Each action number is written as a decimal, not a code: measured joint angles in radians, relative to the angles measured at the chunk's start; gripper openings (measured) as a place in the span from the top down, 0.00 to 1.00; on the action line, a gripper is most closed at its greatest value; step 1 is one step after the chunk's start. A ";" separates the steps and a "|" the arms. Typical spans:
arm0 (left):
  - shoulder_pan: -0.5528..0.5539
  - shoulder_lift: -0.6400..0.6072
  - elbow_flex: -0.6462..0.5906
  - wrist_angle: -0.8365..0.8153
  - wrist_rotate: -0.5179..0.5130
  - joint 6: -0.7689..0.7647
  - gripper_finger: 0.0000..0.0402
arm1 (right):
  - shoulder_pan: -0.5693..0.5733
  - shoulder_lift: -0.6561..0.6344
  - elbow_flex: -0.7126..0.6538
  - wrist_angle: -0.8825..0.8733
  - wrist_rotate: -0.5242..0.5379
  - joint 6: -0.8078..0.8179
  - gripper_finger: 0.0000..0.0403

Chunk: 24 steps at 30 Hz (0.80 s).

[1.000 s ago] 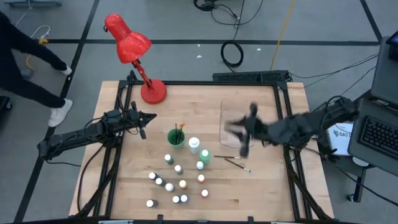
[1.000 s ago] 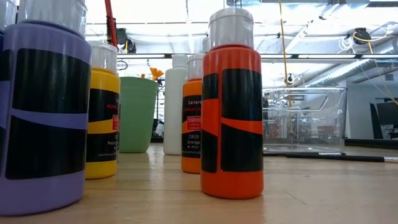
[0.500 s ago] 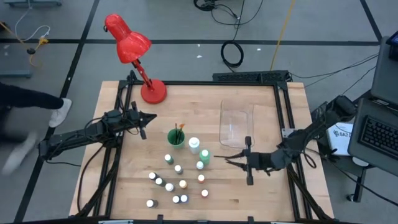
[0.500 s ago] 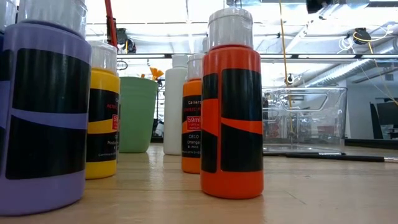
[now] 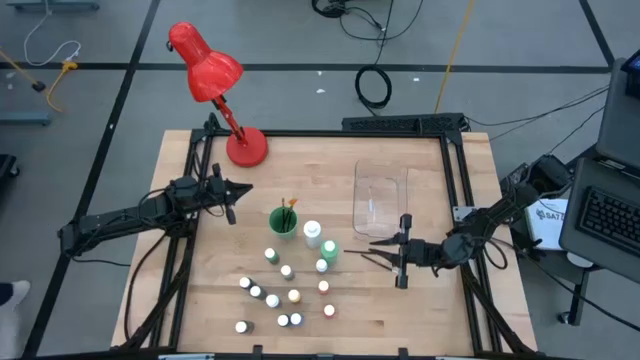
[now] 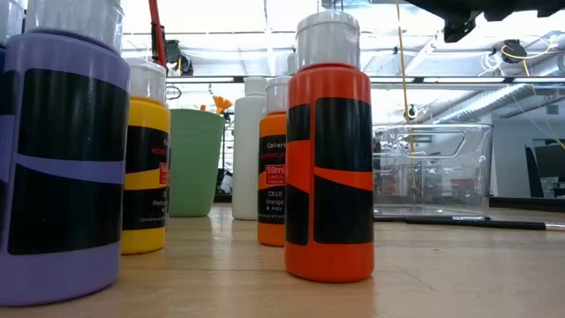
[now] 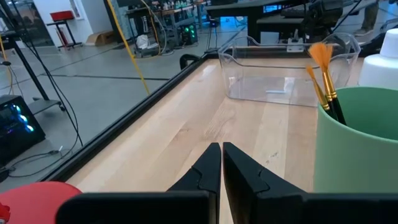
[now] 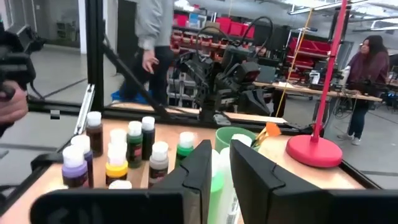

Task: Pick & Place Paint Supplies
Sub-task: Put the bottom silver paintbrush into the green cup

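My right gripper (image 5: 375,252) has its fingers nearly together, a slim gap between them, gripping nothing I can make out, hovering over the paintbrush (image 5: 378,259) lying at the table's four o'clock, just below the clear tray (image 5: 380,195). The bottles (image 5: 285,290) cluster toward six o'clock, beside the green cup (image 5: 283,221) holding brushes. My left gripper (image 7: 221,163), fingers pressed together, waits at nine o'clock, out of the way.

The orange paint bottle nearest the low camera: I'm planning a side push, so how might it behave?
The orange paint bottle stands tall on a narrow base, so a high push would probably tip it. Its round body suggests it would roll once down. The wooden table looks smooth, so a low push might slide it.
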 joint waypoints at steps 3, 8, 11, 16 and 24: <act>0.000 0.000 0.000 0.000 0.000 0.000 0.95 | 0.031 -0.035 0.000 -0.093 -0.011 0.044 0.88; 0.000 0.000 0.000 0.000 0.000 0.000 0.95 | 0.078 -0.078 0.034 -0.280 -0.145 0.289 0.89; 0.000 0.000 0.000 0.000 -0.001 0.000 0.95 | 0.110 -0.057 0.116 -0.479 -0.154 0.428 0.91; 0.000 0.000 0.000 0.000 -0.001 -0.004 0.95 | 0.153 0.066 0.355 -0.936 -0.188 0.713 0.99; 0.000 0.000 0.000 0.002 -0.001 -0.004 0.95 | 0.184 0.252 0.616 -1.552 -0.352 1.426 0.99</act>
